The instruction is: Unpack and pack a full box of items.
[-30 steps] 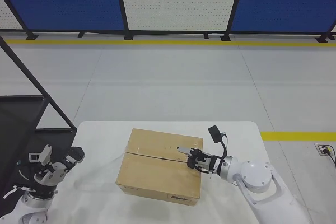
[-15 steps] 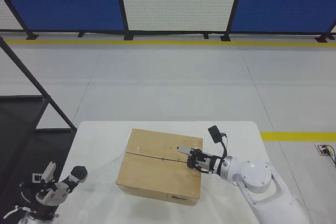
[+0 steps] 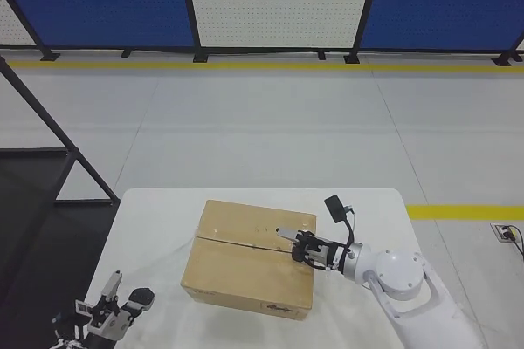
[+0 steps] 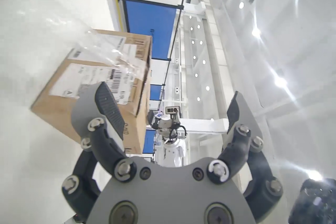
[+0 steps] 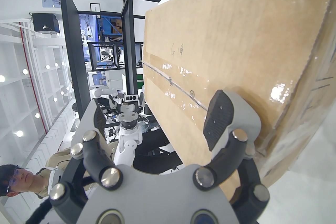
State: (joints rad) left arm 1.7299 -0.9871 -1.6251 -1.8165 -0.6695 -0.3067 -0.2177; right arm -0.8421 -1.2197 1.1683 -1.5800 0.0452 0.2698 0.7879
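A closed cardboard box (image 3: 244, 275) stands in the middle of the white table (image 3: 157, 218), its top flaps meeting at a taped seam (image 5: 168, 79). My right gripper (image 3: 298, 246) hovers open over the box's top at its right end. In the right wrist view one pad (image 5: 219, 118) of the right gripper (image 5: 157, 117) lies close over the box (image 5: 223, 33) next to the seam. My left gripper (image 3: 120, 311) is low at the table's near left corner, open and holding nothing. In its wrist view the left gripper (image 4: 170, 109) faces the labelled end of the box (image 4: 52, 101).
A black metal rack (image 3: 35, 174) stands left of the table. Blue and white partition panels (image 3: 271, 22) close off the floor behind. Loose clear film (image 4: 105, 51) clings to the box's labelled end.
My left arm has drawn back and down, from beside the table's left edge to its near left corner. The right gripper and the box have stayed put.
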